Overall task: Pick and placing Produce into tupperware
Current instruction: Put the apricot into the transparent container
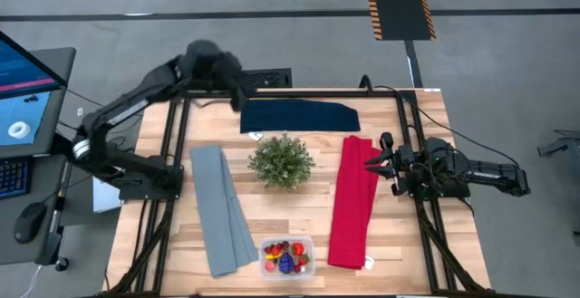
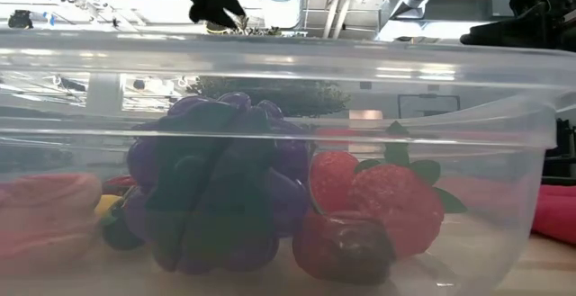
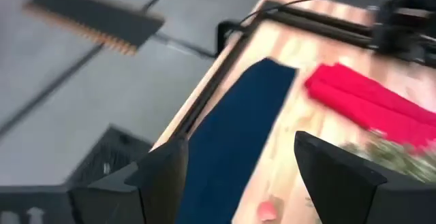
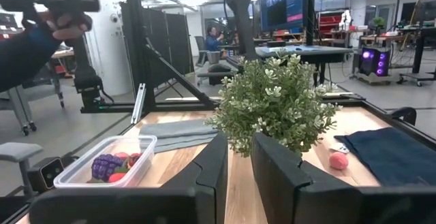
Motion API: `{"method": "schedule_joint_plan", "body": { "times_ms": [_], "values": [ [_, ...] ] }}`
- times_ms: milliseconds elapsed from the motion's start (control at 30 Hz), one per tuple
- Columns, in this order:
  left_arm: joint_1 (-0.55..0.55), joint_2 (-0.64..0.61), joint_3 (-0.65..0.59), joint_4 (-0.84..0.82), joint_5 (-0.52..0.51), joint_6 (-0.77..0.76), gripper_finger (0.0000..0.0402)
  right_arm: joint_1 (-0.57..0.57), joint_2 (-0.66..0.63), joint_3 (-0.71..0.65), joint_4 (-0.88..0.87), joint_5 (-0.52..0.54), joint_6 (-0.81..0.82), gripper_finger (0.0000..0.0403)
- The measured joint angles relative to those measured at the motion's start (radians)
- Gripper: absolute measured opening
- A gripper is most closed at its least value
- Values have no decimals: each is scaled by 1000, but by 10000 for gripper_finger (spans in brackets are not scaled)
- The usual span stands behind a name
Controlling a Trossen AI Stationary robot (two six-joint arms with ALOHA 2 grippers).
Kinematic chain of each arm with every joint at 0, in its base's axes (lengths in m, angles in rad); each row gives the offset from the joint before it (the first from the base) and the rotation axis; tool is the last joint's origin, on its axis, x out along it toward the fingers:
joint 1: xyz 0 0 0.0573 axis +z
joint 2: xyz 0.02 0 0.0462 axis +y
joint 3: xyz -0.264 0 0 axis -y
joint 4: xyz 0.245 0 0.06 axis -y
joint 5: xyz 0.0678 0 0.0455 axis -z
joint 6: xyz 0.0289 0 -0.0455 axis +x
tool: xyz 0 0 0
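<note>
The clear tupperware [image 1: 265, 244] stands on the table near its near edge. It holds the produce [image 1: 287, 257]: a purple grape cluster [image 2: 216, 188], red strawberries [image 2: 387, 197], a dark berry and a yellow piece. The right wrist view shows the tupperware [image 4: 136, 146] from across the table. One small pink fruit [image 4: 338, 160] lies on the wood between the plant and the navy cloth. My left gripper [image 1: 234, 94] hangs open and empty, high over the navy cloth's left end [image 3: 240, 142]. My right gripper [image 1: 367, 164] waits slightly open at the table's right side, beside the red cloth [image 4: 240, 139].
A bushy green potted plant [image 1: 282, 160] stands mid-table. A folded grey cloth [image 1: 222, 209] lies to its left, a red cloth [image 1: 353, 203] to its right and a navy cloth [image 1: 299, 115] at the far edge. Black frame rails run along both sides. A person [image 4: 218, 37] sits far behind.
</note>
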Motion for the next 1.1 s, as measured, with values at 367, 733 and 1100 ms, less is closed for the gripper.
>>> {"method": "schedule_joint_plan", "body": {
  "times_ms": [367, 733, 1100],
  "values": [
    [202, 459, 373, -487, 168, -121, 258, 0, 0, 0, 0, 0, 0, 92],
    [191, 599, 416, -523, 183, -8, 258, 0, 0, 0, 0, 0, 0, 92],
    [183, 605, 416, -483, 221, -106, 258, 0, 0, 0, 0, 0, 0, 92]
  ]
}}
